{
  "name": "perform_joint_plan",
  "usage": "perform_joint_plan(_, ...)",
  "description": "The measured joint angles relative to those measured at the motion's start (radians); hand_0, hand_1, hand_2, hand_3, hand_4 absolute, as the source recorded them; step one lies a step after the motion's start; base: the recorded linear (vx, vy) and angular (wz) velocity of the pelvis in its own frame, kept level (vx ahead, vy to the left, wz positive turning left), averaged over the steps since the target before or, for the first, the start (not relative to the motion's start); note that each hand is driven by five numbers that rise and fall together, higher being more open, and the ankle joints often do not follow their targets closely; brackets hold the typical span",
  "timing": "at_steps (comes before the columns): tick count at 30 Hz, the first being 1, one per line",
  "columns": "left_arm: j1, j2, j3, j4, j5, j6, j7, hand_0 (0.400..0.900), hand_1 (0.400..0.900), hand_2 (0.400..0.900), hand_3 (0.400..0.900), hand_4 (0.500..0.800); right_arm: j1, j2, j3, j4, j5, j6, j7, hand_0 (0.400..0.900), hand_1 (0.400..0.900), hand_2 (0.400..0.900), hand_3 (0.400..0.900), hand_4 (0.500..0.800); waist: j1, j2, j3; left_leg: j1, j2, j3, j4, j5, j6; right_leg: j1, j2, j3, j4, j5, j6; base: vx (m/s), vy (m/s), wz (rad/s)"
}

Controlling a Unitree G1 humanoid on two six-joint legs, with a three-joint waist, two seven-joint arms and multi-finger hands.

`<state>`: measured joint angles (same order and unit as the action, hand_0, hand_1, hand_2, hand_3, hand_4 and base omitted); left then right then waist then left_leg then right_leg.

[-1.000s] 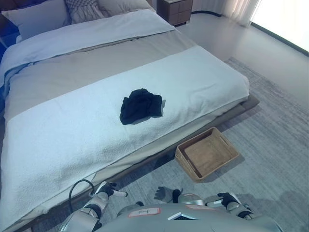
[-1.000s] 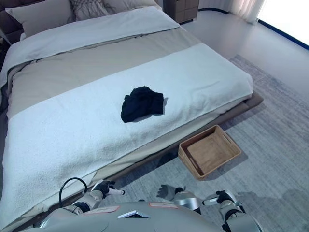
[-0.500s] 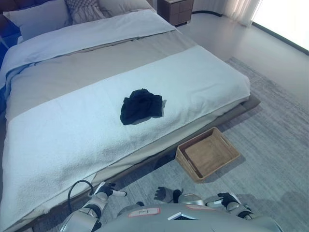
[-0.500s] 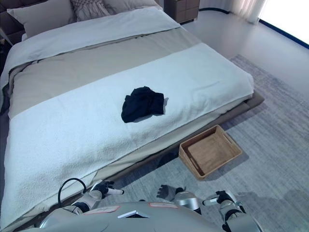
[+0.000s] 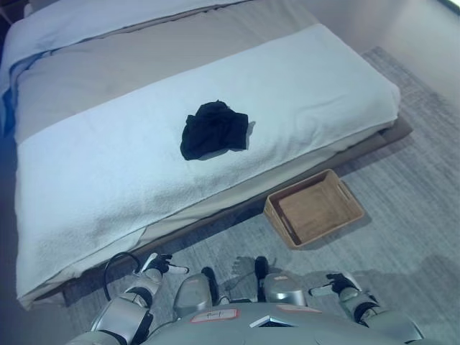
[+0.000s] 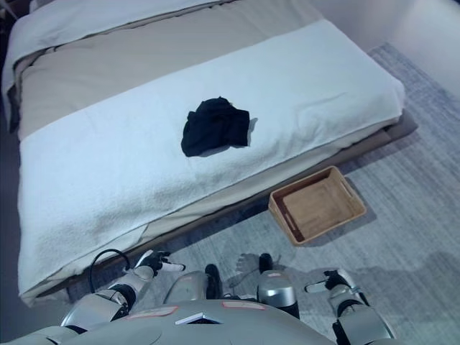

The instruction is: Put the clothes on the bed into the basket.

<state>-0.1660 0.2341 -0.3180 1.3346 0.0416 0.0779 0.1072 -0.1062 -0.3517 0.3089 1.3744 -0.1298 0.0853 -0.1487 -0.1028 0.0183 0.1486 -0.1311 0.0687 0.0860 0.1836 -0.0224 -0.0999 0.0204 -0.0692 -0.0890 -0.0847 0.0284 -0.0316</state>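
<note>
Hanging low over the grey carpet [image 5: 402, 215], both hands are holding nothing; the left hand [image 5: 157, 264] is showing at the lower left with its fingers loosely extended, a white tip pointing toward the middle of the view, well short of the bed's edge; the right hand [image 5: 336, 283] is showing at the lower right with its fingers likewise relaxed and one white tip sticking out to the side; neither hand is touching anything.

Lying ahead of them, the woven basket [image 5: 314, 208] is sitting upright on the carpet just beside the near edge of the bed [image 5: 93, 208], toward the foot end, and nothing is showing inside it; its slot handles are facing along its short sides.

Resting on the bed, the dark crumpled clothes [image 5: 213, 129] are sitting in one bunched heap near the middle of the white blanket [image 5: 309, 93]; they are lying well apart from the basket and from both hands; beyond the blanket a beige cover [image 5: 144, 61] is spreading toward the head of the bed.
</note>
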Motion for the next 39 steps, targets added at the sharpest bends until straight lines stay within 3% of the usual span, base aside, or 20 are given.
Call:
perform_joint_plan(4, 0.004, 0.0, 0.0, 0.002, -0.018, -0.003, 0.004, 0.9, 0.9, 0.9, 0.9, 0.8, -0.031, -0.013, -0.003, -0.001, 0.0, -0.002, -0.003, 0.9, 0.9, 0.9, 0.9, 0.8, 0.003, 0.013, 0.005, -0.004, 0.036, -0.014, -0.241, 0.043, 0.001, -0.002, 0.002, 0.01, -0.007, -0.002, -0.002, 0.38, 0.215, -0.39)
perform_joint_plan(7, 0.019, -0.01, 0.008, 0.0, -0.02, -0.004, 0.006, 0.9, 0.9, 0.9, 0.9, 0.8, -0.025, -0.02, -0.014, 0.0, -0.001, -0.004, -0.001, 0.9, 0.9, 0.9, 0.9, 0.8, 0.029, 0.043, -0.007, 0.023, 0.067, -0.006, -0.265, 0.045, 0.002, 0.001, 0.001, 0.067, -0.007, -0.015, 0.016, 0.5, 0.323, -0.68)
perform_joint_plan(9, 0.03, -0.011, 0.022, 0.0, -0.021, -0.003, 0.009, 0.9, 0.9, 0.9, 0.9, 0.8, -0.016, -0.01, -0.021, 0.001, -0.002, -0.007, 0.002, 0.9, 0.9, 0.9, 0.9, 0.8, 0.04, 0.038, -0.015, 0.058, 0.033, 0.026, -0.262, 0.065, 0.011, 0.016, -0.037, 0.097, -0.002, -0.035, 0.027, 0.47, 0.359, -0.24)
perform_joint_plan(11, 0.035, -0.008, 0.023, -0.007, -0.022, -0.002, 0.01, 0.9, 0.9, 0.9, 0.9, 0.8, 0.012, 0.005, -0.021, 0.003, -0.002, -0.006, 0.007, 0.9, 0.9, 0.9, 0.9, 0.8, 0.046, 0.042, -0.024, 0.091, 0.009, 0.05, -0.27, 0.086, 0.05, 0.002, -0.075, 0.081, 0.101, -0.057, 0.064, 0.25, 0.283, 0.08)
perform_joint_plan(12, 0.036, -0.002, 0.022, -0.014, -0.022, -0.003, 0.011, 0.9, 0.9, 0.9, 0.9, 0.8, 0.028, 0.013, -0.021, 0.004, -0.002, -0.005, 0.012, 0.9, 0.9, 0.9, 0.9, 0.8, 0.049, 0.042, -0.021, 0.105, -0.006, 0.06, -0.274, 0.103, 0.079, -0.041, -0.082, 0.083, 0.241, -0.076, 0.108, 0.17, 0.328, 0.17)
perform_joint_plan(13, 0.034, 0.002, 0.012, -0.019, -0.022, -0.003, 0.01, 0.9, 0.9, 0.9, 0.9, 0.8, 0.031, 0.019, -0.021, 0.004, -0.002, -0.001, 0.019, 0.9, 0.9, 0.9, 0.9, 0.8, 0.048, 0.051, -0.022, 0.126, -0.005, 0.065, -0.274, 0.102, 0.095, -0.111, -0.09, 0.099, 0.387, -0.105, 0.129, 0.18, 0.316, 0.21)
perform_joint_plan(14, 0.019, 0.014, -0.009, -0.014, -0.021, 0.001, 0.011, 0.9, 0.9, 0.9, 0.9, 0.8, 0.03, 0.027, -0.019, 0.004, -0.002, 0.0, 0.022, 0.9, 0.9, 0.9, 0.9, 0.8, 0.032, 0.041, -0.017, 0.125, -0.034, 0.055, -0.26, 0.079, 0.127, -0.171, -0.093, 0.121, 0.518, -0.087, 0.137, 0.26, 0.391, 0.26)
perform_joint_plan(15, 0.011, 0.018, -0.03, -0.018, -0.02, 0.0, 0.011, 0.9, 0.9, 0.9, 0.9, 0.8, 0.021, 0.027, -0.016, 0.001, -0.002, 0.001, 0.023, 0.9, 0.9, 0.9, 0.9, 0.8, 0.022, 0.04, -0.008, 0.126, -0.049, 0.049, -0.258, 0.079, 0.133, -0.22, -0.096, 0.147, 0.624, -0.061, 0.161, 0.24, 0.24, 0.11)
perform_joint_plan(17, -0.022, 0.026, -0.048, -0.016, -0.018, -0.001, 0.012, 0.9, 0.9, 0.9, 0.9, 0.8, -0.008, 0.028, 0.007, -0.003, -0.002, 0.003, 0.024, 0.9, 0.9, 0.9, 0.9, 0.8, 0.014, 0.027, 0.009, 0.155, -0.074, 0.038, -0.255, 0.079, 0.156, -0.276, -0.111, 0.199, 0.762, -0.024, 0.175, 0.2, 0.12, 0.1)
perform_joint_plan(18, -0.029, 0.026, -0.058, -0.015, -0.018, -0.002, 0.01, 0.9, 0.9, 0.9, 0.9, 0.8, -0.02, 0.022, 0.022, -0.005, -0.003, 0.006, 0.022, 0.9, 0.9, 0.9, 0.9, 0.8, 0.003, 0.029, 0.016, 0.177, -0.074, 0.038, -0.264, 0.092, 0.155, -0.282, -0.116, 0.184, 0.789, -0.003, 0.162, 0.34, 0.004, 0.36)
perform_joint_plan(20, -0.048, 0.031, -0.069, -0.026, -0.017, -0.001, 0.015, 0.9, 0.9, 0.9, 0.9, 0.8, -0.065, 0.017, 0.063, -0.051, -0.006, 0.015, 0.022, 0.9, 0.9, 0.9, 0.9, 0.8, -0.004, 0.039, 0.02, 0.184, -0.055, 0.015, -0.266, 0.064, 0.181, -0.271, -0.112, 0.149, 0.716, -0.053, 0.138, 0.47, -0.056, 0.48)
perform_joint_plan(23, -0.11, 0.052, -0.037, -0.011, -0.017, -0.004, 0.019, 0.9, 0.9, 0.9, 0.9, 0.8, -0.16, 0.006, 0.155, -0.199, -0.037, 0.003, 0.022, 0.9, 0.9, 0.9, 0.9, 0.8, -0.004, 0.019, 0.044, 0.168, -0.02, 0.006, -0.265, 0.061, 0.162, -0.204, -0.02, 0.139, 0.22, -0.068, 0.153, 0.32, -0.104, 0.47)
perform_joint_plan(25, -0.132, 0.051, -0.022, -0.006, -0.017, -0.008, 0.022, 0.9, 0.9, 0.9, 0.9, 0.8, -0.203, -0.025, 0.196, -0.3, -0.043, -0.001, 0.024, 0.9, 0.9, 0.9, 0.9, 0.8, -0.008, -0.015, 0.037, 0.164, -0.038, -0.023, -0.267, 0.058, 0.137, -0.167, 0.006, 0.144, 0.017, -0.026, 0.158, 0.26, -0.11, 0.7)
perform_joint_plan(26, -0.125, 0.045, -0.018, -0.009, -0.017, -0.017, 0.023, 0.9, 0.9, 0.9, 0.9, 0.8, -0.23, -0.046, 0.199, -0.34, -0.046, -0.007, 0.025, 0.9, 0.9, 0.9, 0.9, 0.8, -0.008, -0.033, 0.033, 0.169, -0.055, -0.057, -0.277, 0.05, 0.118, -0.143, -0.003, 0.147, 0.002, 0.034, 0.138, 0.29, -0.162, 0.86)
perform_joint_plan(27, -0.117, 0.032, -0.045, -0.019, -0.015, -0.018, 0.047, 0.9, 0.9, 0.9, 0.9, 0.8, -0.316, -0.011, 0.282, -0.336, -0.043, 0.079, 0.006, 0.9, 0.9, 0.9, 0.9, 0.8, 0.014, -0.035, 0.029, 0.163, -0.049, -0.11, -0.254, 0.032, 0.091, -0.13, 0.0, 0.148, 0.015, 0.074, 0.14, 0.2, -0.169, 0.75)
perform_joint_plan(28, -0.101, 0.023, -0.016, -0.049, -0.018, -0.018, 0.045, 0.9, 0.9, 0.9, 0.9, 0.8, -0.329, -0.028, 0.319, -0.397, -0.053, 0.094, 0.012, 0.9, 0.9, 0.9, 0.9, 0.8, 0.019, -0.034, 0.013, 0.163, -0.04, -0.108, -0.256, 0.031, 0.071, -0.135, 0.011, 0.131, 0.003, 0.099, 0.135, 0.16, -0.166, 0.49)
perform_joint_plan(30, -0.048, 0.003, 0.021, -0.114, -0.018, -0.038, 0.057, 0.9, 0.9, 0.9, 0.9, 0.8, -0.289, -0.13, 0.267, -0.776, -0.13, -0.009, 0.002, 0.9, 0.9, 0.9, 0.9, 0.8, 0.029, -0.013, 0.0, 0.13, -0.004, -0.111, -0.264, 0.041, 0.049, -0.148, 0.03, 0.077, -0.001, 0.108, 0.114, 0.18, -0.178, 0.98)
perform_joint_plan(32, -0.022, -0.006, 0.033, -0.081, -0.018, 0.001, 0.061, 0.9, 0.9, 0.9, 0.9, 0.8, -0.318, -0.165, 0.25, -0.939, -0.158, -0.046, -0.006, 0.9, 0.9, 0.9, 0.9, 0.8, 0.021, 0.006, -0.008, 0.09, 0.018, -0.114, -0.244, 0.044, 0.038, -0.152, 0.046, 0.007, -0.003, 0.106, 0.099, 0.15, -0.192, 1.12)
perform_joint_plan(36, -0.018, -0.014, 0.013, -0.066, -0.017, 0.018, 0.09, 0.9, 0.9, 0.9, 0.9, 0.8, -0.339, -0.25, 0.234, -0.974, -0.158, -0.053, -0.057, 0.9, 0.9, 0.9, 0.9, 0.8, 0.024, 0.001, 0.007, 0.001, 0.032, -0.102, -0.201, 0.081, 0.0, -0.162, 0.046, -0.132, -0.002, 0.09, 0.053, 0.02, -0.117, 0.77)
perform_joint_plan(39, -0.027, -0.021, 0.003, -0.054, -0.017, 0.039, 0.098, 0.9, 0.9, 0.9, 0.9, 0.8, -0.394, -0.235, 0.269, -0.905, -0.158, -0.039, -0.063, 0.9, 0.9, 0.9, 0.9, 0.8, 0.031, 0.012, 0.036, -0.017, 0.034, -0.081, -0.252, 0.101, 0.002, -0.195, 0.051, -0.15, -0.001, 0.089, 0.043, 0.03, -0.09, 0.06)
